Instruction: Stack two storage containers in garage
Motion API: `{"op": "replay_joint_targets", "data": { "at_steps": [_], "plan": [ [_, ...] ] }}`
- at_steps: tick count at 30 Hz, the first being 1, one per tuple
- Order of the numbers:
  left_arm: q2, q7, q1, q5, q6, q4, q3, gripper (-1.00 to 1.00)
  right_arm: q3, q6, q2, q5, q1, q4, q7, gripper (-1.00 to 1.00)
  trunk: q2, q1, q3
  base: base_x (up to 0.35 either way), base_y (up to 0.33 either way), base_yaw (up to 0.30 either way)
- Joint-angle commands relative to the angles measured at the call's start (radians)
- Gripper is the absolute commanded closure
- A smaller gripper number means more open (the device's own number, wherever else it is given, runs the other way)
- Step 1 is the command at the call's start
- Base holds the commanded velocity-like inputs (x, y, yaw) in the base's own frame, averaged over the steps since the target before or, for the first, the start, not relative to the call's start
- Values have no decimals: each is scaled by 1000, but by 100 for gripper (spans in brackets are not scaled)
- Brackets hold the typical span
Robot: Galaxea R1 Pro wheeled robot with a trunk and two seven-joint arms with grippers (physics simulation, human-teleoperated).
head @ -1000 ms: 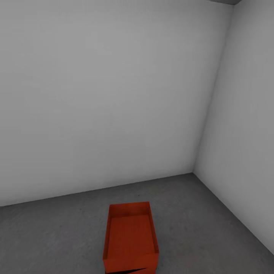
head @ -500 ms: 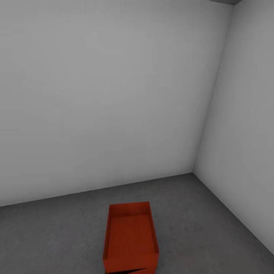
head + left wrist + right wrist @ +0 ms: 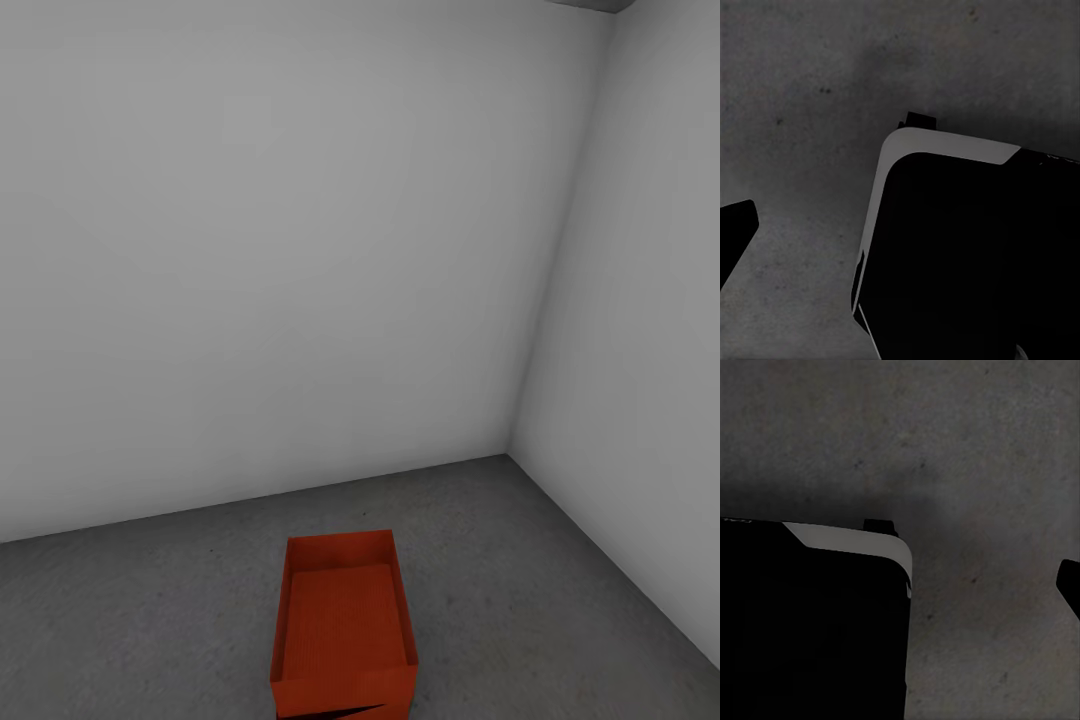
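Observation:
One orange-red storage container [image 3: 343, 625] stands open-topped and empty on the grey concrete floor [image 3: 150, 620] of the garage, close to the corner of two white walls. Under its near wall, at the picture's lower edge, a sliver of the second storage container [image 3: 345, 713] peeks out, turned slightly askew beneath it. My left gripper [image 3: 900, 240] hangs over bare floor with one dark fingertip [image 3: 735, 229] far out at the frame's edge. My right gripper [image 3: 900, 585] does the same, its fingertip [image 3: 1071, 585] at the opposite edge. Both are open and hold nothing.
White walls [image 3: 300, 250] meet in a corner [image 3: 510, 455] behind and to the right of the containers. My own black, white-edged base [image 3: 960, 255] shows beneath both wrists [image 3: 810, 622]. Concrete floor stretches to the left and right of the containers.

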Motion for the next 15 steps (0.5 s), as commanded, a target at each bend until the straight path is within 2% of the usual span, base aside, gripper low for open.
{"op": "replay_joint_targets", "data": {
  "at_steps": [1,15],
  "plan": [
    [0,2,-1,6,0,0,-1,-100,8,-5,1,-9,-1,2,-1,-100,-1,0,-1,0,0,0],
    [0,2,0,6,0,0,-1,-100,8,-5,1,-9,-1,2,-1,-100,-1,0,-1,0,0,0]
  ]
}}
